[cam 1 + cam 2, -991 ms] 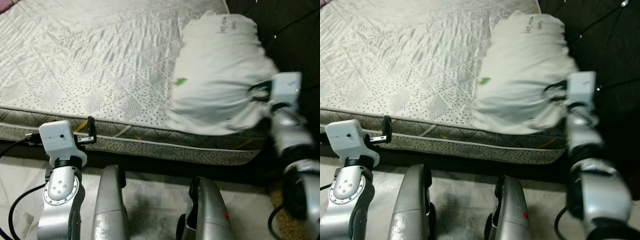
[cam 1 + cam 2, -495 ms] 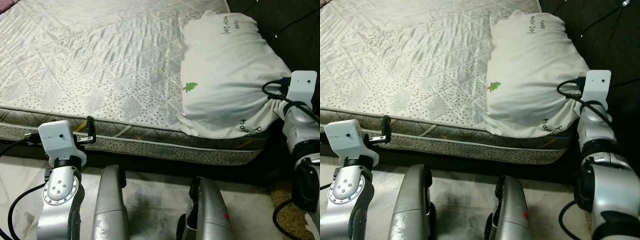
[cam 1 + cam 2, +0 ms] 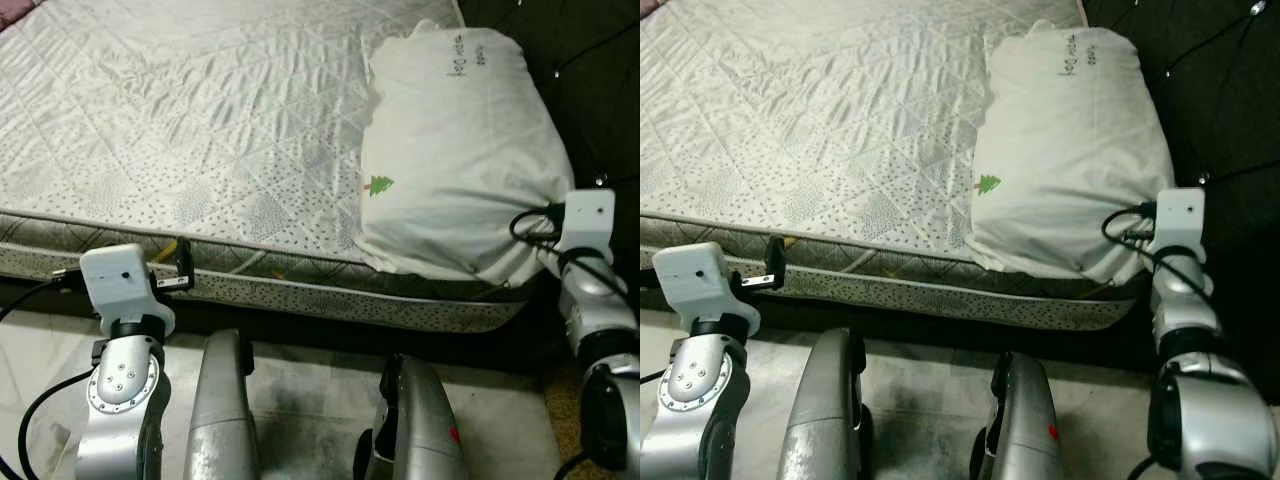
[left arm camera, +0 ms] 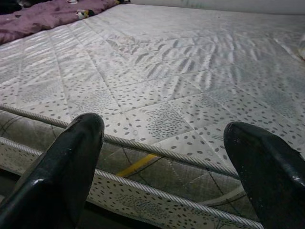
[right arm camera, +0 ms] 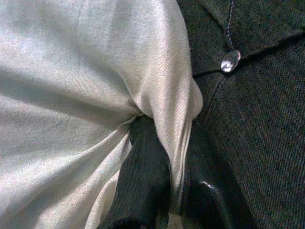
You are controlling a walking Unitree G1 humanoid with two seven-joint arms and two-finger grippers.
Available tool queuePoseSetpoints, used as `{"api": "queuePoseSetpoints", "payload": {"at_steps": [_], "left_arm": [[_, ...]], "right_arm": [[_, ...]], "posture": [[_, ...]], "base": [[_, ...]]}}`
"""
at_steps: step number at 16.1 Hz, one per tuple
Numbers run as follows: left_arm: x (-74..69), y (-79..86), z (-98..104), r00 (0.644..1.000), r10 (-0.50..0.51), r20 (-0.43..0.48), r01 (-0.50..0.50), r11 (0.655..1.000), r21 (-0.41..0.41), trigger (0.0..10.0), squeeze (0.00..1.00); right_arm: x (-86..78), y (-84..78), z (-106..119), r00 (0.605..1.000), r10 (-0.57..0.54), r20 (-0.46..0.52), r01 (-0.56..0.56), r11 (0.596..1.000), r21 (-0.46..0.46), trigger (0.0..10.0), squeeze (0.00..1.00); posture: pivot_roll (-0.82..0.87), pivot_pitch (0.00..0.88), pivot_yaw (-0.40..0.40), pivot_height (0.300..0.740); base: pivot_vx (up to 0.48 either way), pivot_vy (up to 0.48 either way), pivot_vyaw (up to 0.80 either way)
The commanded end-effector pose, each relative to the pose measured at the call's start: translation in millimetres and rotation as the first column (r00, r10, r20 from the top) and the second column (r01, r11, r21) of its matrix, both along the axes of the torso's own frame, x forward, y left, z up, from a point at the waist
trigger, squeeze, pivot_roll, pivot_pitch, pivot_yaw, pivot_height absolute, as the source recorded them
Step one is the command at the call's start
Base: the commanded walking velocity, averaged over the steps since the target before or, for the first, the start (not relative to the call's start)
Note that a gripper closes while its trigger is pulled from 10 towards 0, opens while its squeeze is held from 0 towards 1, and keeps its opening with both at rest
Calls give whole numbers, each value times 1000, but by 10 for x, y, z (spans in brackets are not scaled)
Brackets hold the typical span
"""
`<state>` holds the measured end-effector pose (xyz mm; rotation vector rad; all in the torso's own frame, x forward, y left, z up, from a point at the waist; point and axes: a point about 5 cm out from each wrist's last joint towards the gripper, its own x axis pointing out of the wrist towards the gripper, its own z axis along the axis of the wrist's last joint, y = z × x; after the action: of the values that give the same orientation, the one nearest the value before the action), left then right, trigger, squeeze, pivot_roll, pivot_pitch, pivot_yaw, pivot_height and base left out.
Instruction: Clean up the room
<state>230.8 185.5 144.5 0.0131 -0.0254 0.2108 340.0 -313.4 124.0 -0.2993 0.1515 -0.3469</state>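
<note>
A white pillow (image 3: 460, 150) with a small green tree print lies on the right near corner of the quilted mattress (image 3: 200, 120). My right gripper (image 5: 169, 138) is shut on a bunched corner of the pillowcase, at the pillow's near right end beside the dark upholstery. Its wrist (image 3: 587, 215) stands just right of that corner. My left gripper (image 4: 164, 129) is open with nothing between its fingers, level with the mattress's front edge on the left (image 3: 182, 264).
Dark tufted upholstery (image 3: 590, 80) with shiny buttons runs along the mattress's right side. A purple blanket (image 4: 38, 19) lies at the far side of the bed. Pale tiled floor (image 3: 300, 390) and my silver legs (image 3: 220, 410) are below.
My right gripper has drawn back and lower with the pillow corner in it. The pillow, blurred in motion a second ago, now rests still on the mattress corner. The left arm has barely moved.
</note>
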Motion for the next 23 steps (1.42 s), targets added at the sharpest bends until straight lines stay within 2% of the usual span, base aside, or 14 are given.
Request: {"api": "queuePoseSetpoints", "payload": {"at_steps": [1,2,3,4,5,7,12,15,17,18,20,21,22,23], "left_arm": [[-13,-6,-10,1000,0,-8,0,1000,6,10000,0],[-18,7,-10,1000,3,-9,-3,1000,7,10000,0],[-18,11,-10,1000,6,-9,-6,1000,8,10000,0],[-18,9,-11,1000,7,-9,-7,1000,8,10000,0],[-20,5,-14,1000,9,-10,-9,1000,6,10000,0],[-20,-7,-20,1000,13,-10,-13,1000,3,10000,0],[-25,11,-22,1000,27,-7,-27,1000,0,10000,0],[-21,1,-37,999,40,3,-40,999,-7,10000,0],[-22,-4,-39,999,44,8,-44,999,-9,10000,0],[-23,-10,-45,999,47,8,-47,999,-12,10000,0],[-17,-10,-47,999,49,8,-49,999,-13,10000,0],[-10,-8,-32,998,51,23,-51,999,-10,10000,0],[-7,-8,-21,998,52,31,-52,999,-9,10000,0],[-2,-27,4,997,48,53,-47,999,-24,10000,0]], "right_arm": [[-32,53,-81,1000,11,2,-11,1000,12,0,0],[26,195,-98,999,32,5,-32,999,29,0,0],[73,262,-69,999,37,11,-38,999,27,7451,0],[121,330,-32,999,48,26,-49,998,44,10000,220],[183,427,16,996,66,52,-70,994,79,10000,1000],[247,560,42,995,71,64,-78,990,115,10000,1000],[241,611,-31,999,41,23,-44,983,178,10000,1000],[-66,877,-356,991,130,-2,-128,979,158,10000,1000],[-165,953,-394,986,167,11,-166,976,143,10000,1000],[-252,1035,-373,977,210,34,-213,970,116,10000,1000],[-295,1120,-296,962,261,79,-267,960,89,10000,1000],[-298,1274,-93,919,351,178,-361,932,28,10000,1000],[-295,1331,-15,900,380,212,-390,921,8,10000,1000],[-239,1483,173,859,423,287,-438,899,-15,10000,1000]], "posture": [[179,90,-62,542],[182,92,-63,542],[186,92,-67,542],[186,91,-69,542],[187,90,-71,542],[189,87,-77,542],[183,83,-83,542],[157,70,-91,542],[155,67,-91,542],[152,62,-91,542],[146,58,-92,542],[144,58,-91,542],[143,57,-91,542],[142,57,-90,542]], "base": [[0,0,0],[0,0,0],[0,0,0],[0,0,0],[0,0,0],[0,0,0],[0,0,0],[0,0,0],[0,0,0],[0,0,0],[0,0,0],[0,0,0],[0,0,0],[0,0,0]]}}
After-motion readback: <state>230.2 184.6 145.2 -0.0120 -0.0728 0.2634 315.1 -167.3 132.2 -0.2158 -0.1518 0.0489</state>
